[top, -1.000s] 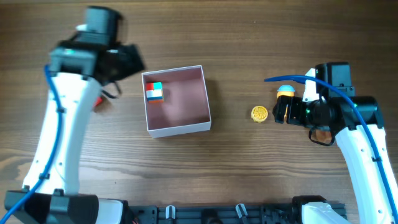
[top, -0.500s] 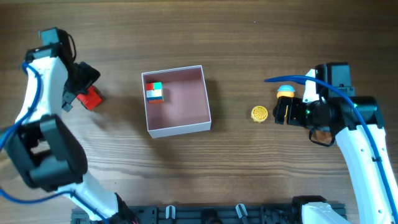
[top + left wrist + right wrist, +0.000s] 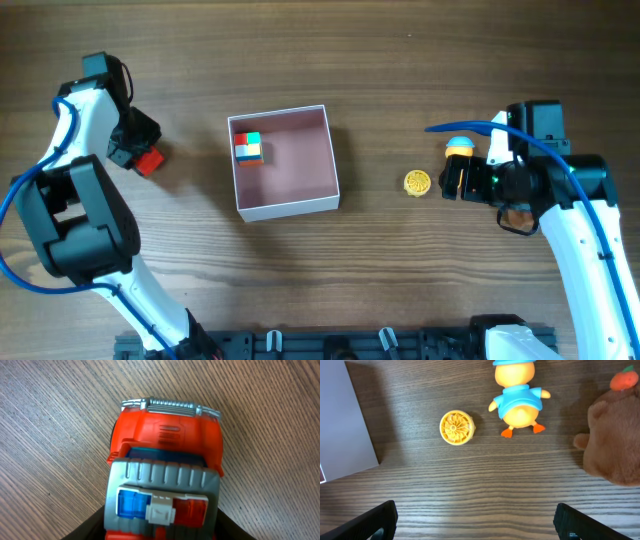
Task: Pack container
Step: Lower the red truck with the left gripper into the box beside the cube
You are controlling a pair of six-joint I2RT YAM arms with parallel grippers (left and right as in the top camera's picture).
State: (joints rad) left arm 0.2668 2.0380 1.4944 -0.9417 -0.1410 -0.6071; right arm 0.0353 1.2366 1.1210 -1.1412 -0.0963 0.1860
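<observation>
The left gripper (image 3: 136, 150) sits right over a red toy truck (image 3: 165, 460), which fills its wrist camera. Whether the jaws actually pinch the truck I cannot tell. The container (image 3: 291, 208) lies well off to that gripper's side on the wooden table (image 3: 330, 290), with a small block of coloured cubes (image 3: 249, 147) in the corner nearest the gripper. The right gripper (image 3: 480, 522) is spread wide and holds nothing. Just ahead of it lie a yellow disc (image 3: 456, 427) and a toy duck (image 3: 520, 400). A brown plush toy (image 3: 615, 445) lies off to one side, and the container's wall stands beyond the disc.
</observation>
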